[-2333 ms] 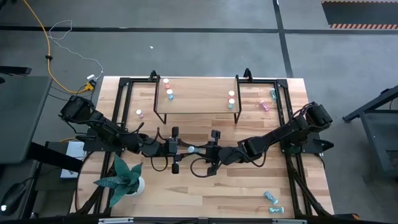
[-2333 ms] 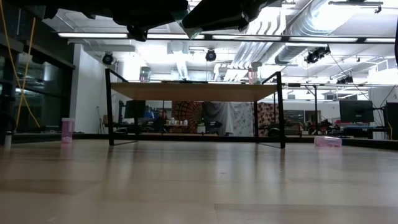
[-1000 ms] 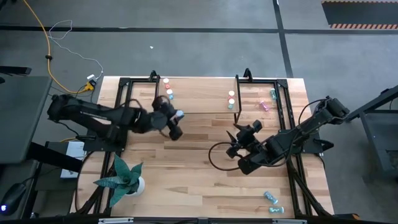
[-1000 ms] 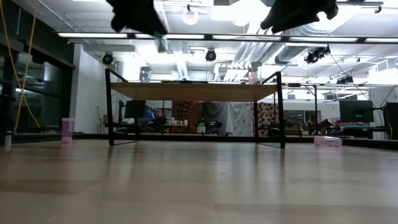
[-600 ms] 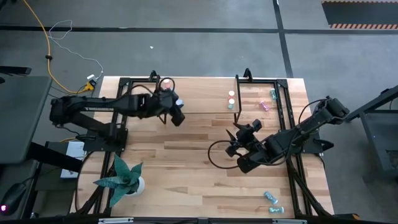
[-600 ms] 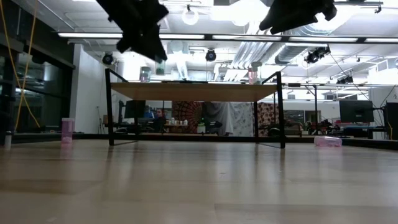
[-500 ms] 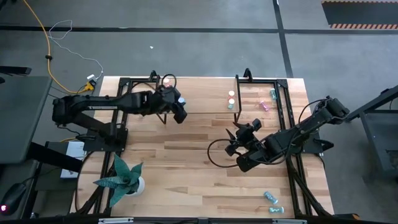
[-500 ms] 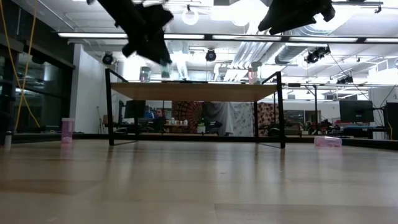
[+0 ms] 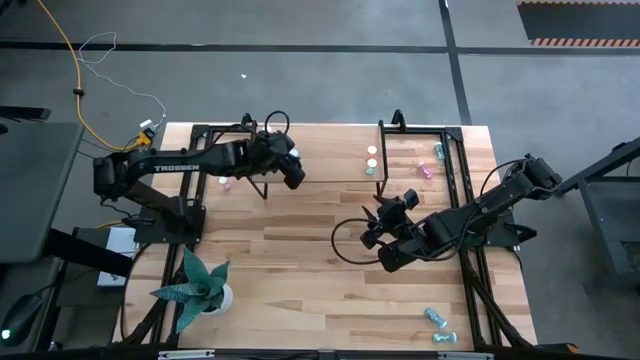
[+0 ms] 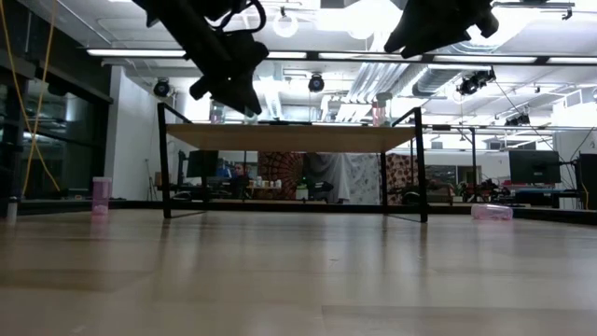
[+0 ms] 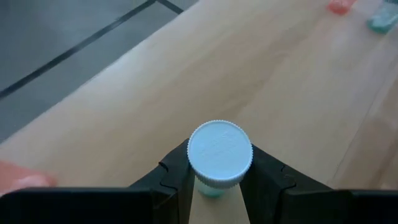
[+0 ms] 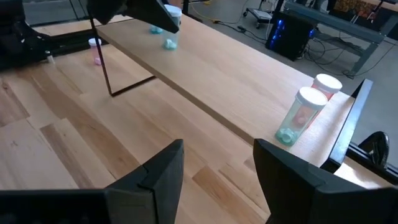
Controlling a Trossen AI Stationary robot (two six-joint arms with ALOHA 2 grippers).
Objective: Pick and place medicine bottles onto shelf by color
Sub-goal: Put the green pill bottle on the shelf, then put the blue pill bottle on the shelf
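My left gripper [image 9: 292,166] hangs over the left end of the shelf [image 9: 325,152], shut on a teal medicine bottle [image 11: 212,189] with a white cap. In the low view it [image 10: 233,89] is just above the shelf top [image 10: 294,137]. Two bottles [image 9: 372,157] stand at the shelf's right end, and a teal one [image 12: 169,41] stands at its left end. My right gripper [image 9: 374,228] waits open and empty over the table in front of the shelf's right end; in its wrist view its fingers [image 12: 161,171] stand wide apart. My left gripper pinches the teal bottle between its two fingers [image 11: 177,171], at the white cap [image 11: 220,152] and the top of the body. The fingers slant down toward the shelf. The bottle is down at the shelf top, its cap toward the wrist.
Loose bottles lie on the table: a pink one [image 9: 223,182] left of the shelf, a teal [image 9: 438,150] and a pink [image 9: 424,170] one at the far right, two teal ones [image 9: 436,319] at the near right. A potted plant [image 9: 200,285] stands near left.
My left gripper has swung with the teal bottle from the table in front of the shelf toward the far edge, and now hangs over the shelf's left end, a little lower than before. It has stayed shut on the bottle.
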